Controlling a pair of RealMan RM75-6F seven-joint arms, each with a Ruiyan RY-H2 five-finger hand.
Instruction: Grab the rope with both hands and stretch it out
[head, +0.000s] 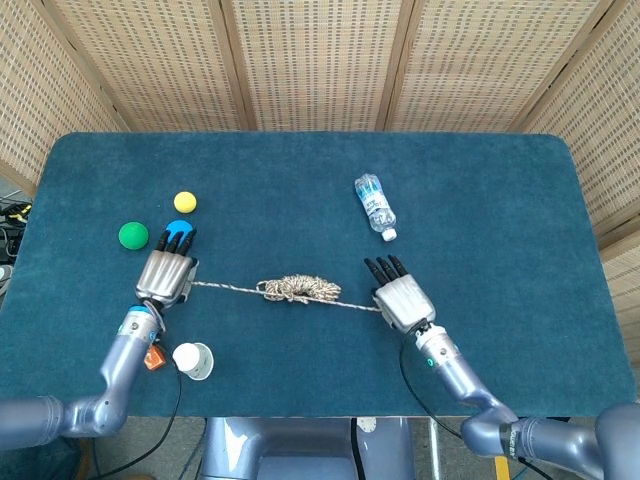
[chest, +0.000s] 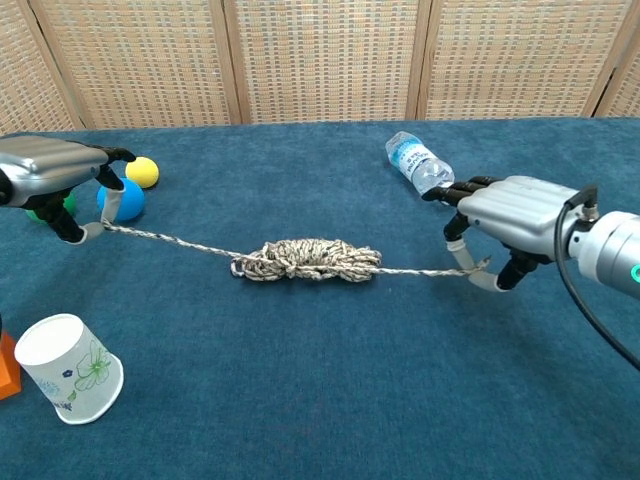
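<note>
Lying mid-counter, the rope (chest: 307, 260) runs taut from its bunched middle to both sides. The left hand (chest: 55, 172) pinches its left end, the right hand (chest: 510, 215) its right. A paper cup (chest: 68, 367) stands upside down at the near left. A bottle (head: 375, 205) with an unreadable label lies farther back on the counter (head: 480, 200).

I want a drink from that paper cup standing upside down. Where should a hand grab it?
Probably around the middle of its side wall. The paper cup stands upside down near the table's front left edge, its open mouth facing down. Coming from above, with fingers across the flowered wall, looks best. The left hand is nearest, but it holds the rope.
</note>
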